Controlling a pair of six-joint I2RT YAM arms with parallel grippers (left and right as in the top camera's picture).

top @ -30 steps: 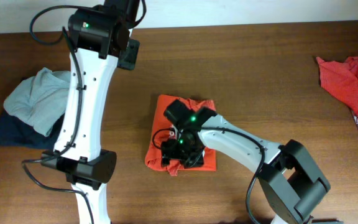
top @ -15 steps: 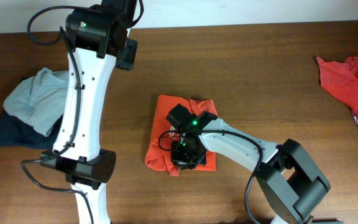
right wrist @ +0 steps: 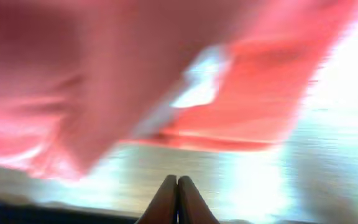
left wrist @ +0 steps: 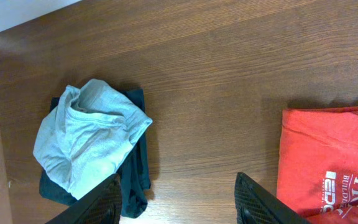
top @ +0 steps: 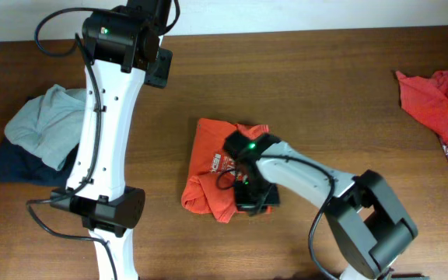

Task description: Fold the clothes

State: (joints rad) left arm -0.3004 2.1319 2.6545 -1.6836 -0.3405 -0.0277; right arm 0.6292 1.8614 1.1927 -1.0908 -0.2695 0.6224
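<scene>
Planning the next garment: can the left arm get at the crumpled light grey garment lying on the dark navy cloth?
Probably yes. The left gripper hangs open above the bare brown wooden table, and nothing stands between it and the crumpled light grey garment.

Desk (top: 325, 85): brown wood grain. Near the centre lies an orange-red folded T-shirt (top: 212, 171), roughly square, with white print facing up near its middle and its lower edge rumpled.

My right arm reaches in from the lower right corner. My right tool (top: 253, 196) sits over the shirt's lower right corner. From above I cannot make out its jaws.

My left arm runs up the left side. My left tool (top: 159, 71) is above bare wood near the far edge, well apart from the shirt.

A second T-shirt (top: 442, 101), orange-red and crumpled, lies at the right edge. At far left, a grey garment (top: 41, 124) is heaped on a dark blue garment (top: 6, 167).
</scene>
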